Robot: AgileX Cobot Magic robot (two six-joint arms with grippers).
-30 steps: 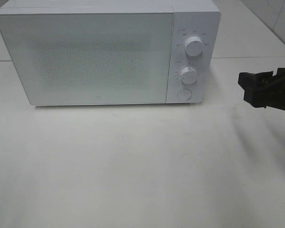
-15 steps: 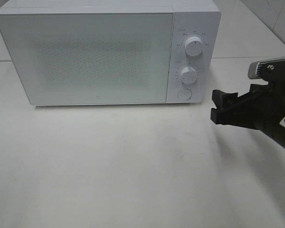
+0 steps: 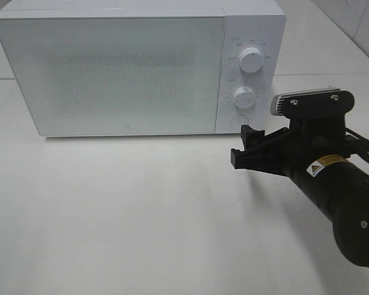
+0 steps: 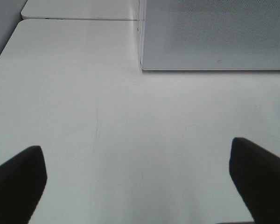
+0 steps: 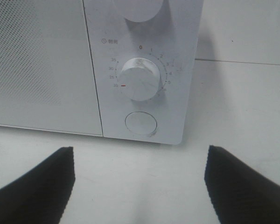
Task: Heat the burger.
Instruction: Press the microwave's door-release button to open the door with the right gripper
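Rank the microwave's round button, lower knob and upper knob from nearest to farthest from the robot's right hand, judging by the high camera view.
1. round button: lowest of the three, just beyond the right hand.
2. lower knob: in the middle, above the button.
3. upper knob: topmost.

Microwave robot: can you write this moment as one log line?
microwave: shut | burger: not in view | right gripper: open, empty, by the button | left gripper: open, empty, over table
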